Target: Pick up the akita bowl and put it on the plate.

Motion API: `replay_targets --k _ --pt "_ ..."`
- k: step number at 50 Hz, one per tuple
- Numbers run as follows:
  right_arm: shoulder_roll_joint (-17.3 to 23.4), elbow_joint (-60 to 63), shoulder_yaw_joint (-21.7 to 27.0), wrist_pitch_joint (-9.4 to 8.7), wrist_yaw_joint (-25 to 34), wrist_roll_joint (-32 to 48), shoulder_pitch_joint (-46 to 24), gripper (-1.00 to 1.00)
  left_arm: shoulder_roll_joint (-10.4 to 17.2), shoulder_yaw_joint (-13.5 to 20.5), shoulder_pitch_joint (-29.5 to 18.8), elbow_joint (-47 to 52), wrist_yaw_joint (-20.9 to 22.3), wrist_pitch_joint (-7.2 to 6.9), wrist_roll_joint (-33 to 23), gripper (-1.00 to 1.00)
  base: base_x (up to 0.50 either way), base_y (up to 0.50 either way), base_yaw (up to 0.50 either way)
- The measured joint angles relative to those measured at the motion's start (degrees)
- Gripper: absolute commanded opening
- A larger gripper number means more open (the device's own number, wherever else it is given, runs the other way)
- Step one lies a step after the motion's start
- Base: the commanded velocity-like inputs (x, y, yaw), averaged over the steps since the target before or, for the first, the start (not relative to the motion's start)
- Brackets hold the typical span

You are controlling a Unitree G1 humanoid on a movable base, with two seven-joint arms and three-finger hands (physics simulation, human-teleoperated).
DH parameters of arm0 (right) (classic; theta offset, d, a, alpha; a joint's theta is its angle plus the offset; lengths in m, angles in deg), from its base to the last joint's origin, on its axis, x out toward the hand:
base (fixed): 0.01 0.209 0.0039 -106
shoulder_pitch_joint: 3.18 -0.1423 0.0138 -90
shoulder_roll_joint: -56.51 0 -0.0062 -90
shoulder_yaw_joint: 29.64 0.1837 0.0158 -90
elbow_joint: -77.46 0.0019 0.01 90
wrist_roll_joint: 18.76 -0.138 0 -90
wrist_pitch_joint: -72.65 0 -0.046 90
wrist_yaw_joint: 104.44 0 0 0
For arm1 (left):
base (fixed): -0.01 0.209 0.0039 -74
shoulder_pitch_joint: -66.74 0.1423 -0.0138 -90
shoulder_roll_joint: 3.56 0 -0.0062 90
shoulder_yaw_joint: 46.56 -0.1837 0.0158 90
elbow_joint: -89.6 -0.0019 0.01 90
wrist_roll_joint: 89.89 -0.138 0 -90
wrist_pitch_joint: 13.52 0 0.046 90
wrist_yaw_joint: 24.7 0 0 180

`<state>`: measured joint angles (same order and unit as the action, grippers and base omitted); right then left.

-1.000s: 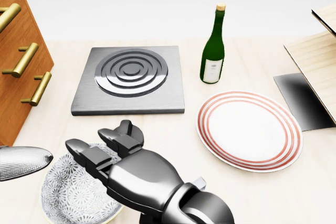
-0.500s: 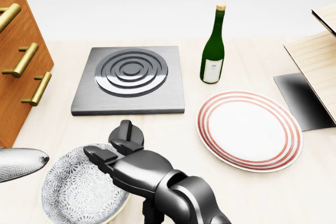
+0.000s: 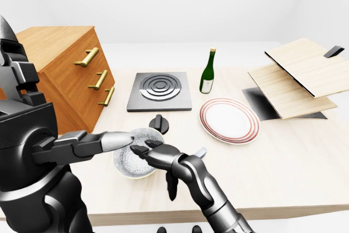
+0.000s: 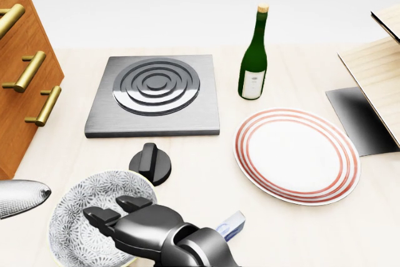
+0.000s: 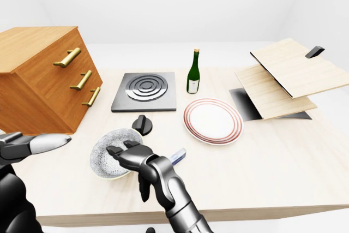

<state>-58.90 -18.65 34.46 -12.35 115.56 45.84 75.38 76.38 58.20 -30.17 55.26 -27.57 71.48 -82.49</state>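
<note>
Clearly the akita bowl (image 4: 94,220) sat at the head view's lower left, well apart from the plate (image 4: 297,154); the right hand (image 4: 134,223) spread its open fingers over its rim, so a shallow pinch might tip it.

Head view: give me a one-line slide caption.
Right hand reaches over the grey patterned bowl, with the red-ringed white plate empty beside the green wine bottle.

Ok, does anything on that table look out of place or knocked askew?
Nothing is spilled or broken. Two oddities: the stove knob lies loose on the table, apart from the burner plate, and the wooden boards at the right sit tilted, propped above the surface. The wine bottle stands upright, the plate lies flat.
</note>
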Motion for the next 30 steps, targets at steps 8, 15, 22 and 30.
replay_targets --k 8,15,22,30 --pt "-0.73 -2.05 -1.47 0.0 0.0 0.91 1.08 1.0 0.09 0.41 0.19 0.32 0.01 0.0 0.32 1.0 0.0 0.0 0.0" --pt "-1.18 -4.29 -1.69 0.0 0.0 1.37 0.7 1.0 0.19 0.87 0.3 0.76 0.0 0.0 0.66 1.0 0.0 0.0 0.0" --pt "-2.08 -7.59 -0.25 0.0 -1.5 1.83 -1.61 1.0 0.21 1.35 0.73 1.14 0.17 0.0 0.98 1.0 0.0 0.0 0.0" --pt "-3.4 -11.82 0.39 0.0 -8.66 3.97 -3.5 -1.0 0.11 2.54 1.6 2.5 0.78 0.0 1.92 1.0 0.0 0.0 0.0"
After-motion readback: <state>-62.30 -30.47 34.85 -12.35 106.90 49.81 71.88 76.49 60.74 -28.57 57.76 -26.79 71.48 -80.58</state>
